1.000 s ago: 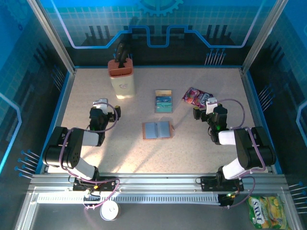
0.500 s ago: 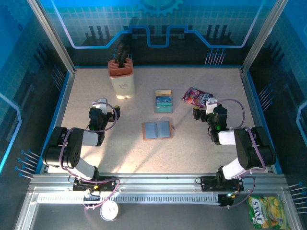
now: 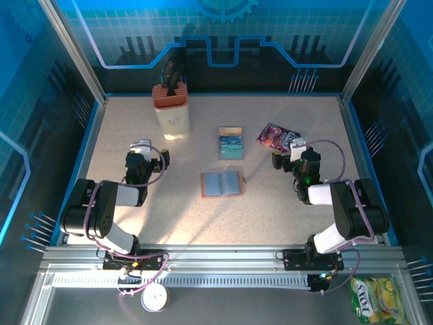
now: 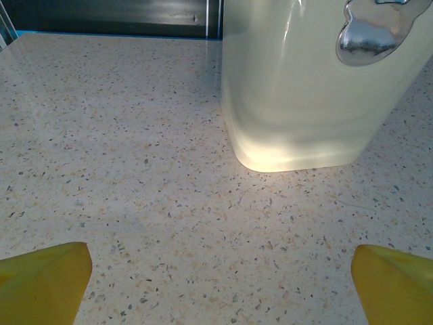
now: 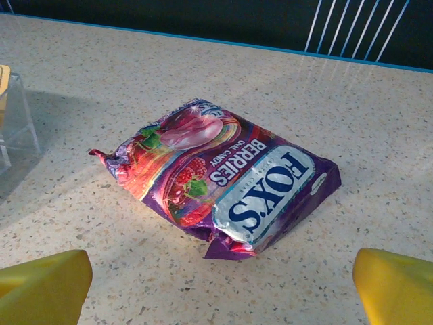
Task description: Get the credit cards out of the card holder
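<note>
Mid-table, card holder (image 3: 221, 183) is a clear stand, credit cards (image 3: 231, 143) in it; cards look thin, stiff, light, slick, so an edge pinch probably works best; left gripper (image 3: 141, 147) and right gripper (image 3: 295, 146) both have jaws wide apart, empty.

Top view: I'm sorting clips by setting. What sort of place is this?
Probably a robot test booth: blue printed walls on a metal frame enclose a speckled table, with a left arm and right arm bolted to a rail at its near edge.
</note>
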You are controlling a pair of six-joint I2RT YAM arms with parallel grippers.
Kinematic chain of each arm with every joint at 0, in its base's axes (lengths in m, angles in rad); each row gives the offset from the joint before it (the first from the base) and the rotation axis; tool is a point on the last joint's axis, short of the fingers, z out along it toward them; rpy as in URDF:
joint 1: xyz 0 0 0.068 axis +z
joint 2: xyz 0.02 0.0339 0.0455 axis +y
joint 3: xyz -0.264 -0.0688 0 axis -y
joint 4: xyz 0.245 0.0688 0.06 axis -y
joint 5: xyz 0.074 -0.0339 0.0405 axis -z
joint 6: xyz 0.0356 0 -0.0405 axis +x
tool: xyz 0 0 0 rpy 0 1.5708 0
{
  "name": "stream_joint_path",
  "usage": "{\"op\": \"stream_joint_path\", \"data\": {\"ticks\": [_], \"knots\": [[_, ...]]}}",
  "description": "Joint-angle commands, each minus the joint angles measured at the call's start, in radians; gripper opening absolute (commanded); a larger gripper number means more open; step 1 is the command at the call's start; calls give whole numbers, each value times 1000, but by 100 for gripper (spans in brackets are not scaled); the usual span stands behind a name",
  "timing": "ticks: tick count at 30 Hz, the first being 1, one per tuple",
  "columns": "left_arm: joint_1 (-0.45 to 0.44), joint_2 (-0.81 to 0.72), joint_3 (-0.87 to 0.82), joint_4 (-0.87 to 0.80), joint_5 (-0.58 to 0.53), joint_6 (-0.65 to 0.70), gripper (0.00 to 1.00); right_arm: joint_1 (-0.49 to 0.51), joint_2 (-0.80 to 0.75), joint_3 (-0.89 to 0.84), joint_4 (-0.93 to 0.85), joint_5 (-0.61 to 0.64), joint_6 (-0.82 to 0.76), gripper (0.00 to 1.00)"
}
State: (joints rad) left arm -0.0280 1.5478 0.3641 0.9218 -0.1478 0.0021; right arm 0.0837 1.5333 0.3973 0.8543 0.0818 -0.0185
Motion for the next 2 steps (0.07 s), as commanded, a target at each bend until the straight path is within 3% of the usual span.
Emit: {"op": "stream_joint_path", "data": {"ticks": [1, 2], "knots": [[8, 6, 22, 3, 22, -2, 99, -17, 8, 7, 24, -36, -3, 100], [8, 7, 22, 2, 22, -2, 99, -20, 6, 6, 25, -39, -3, 100]]}}
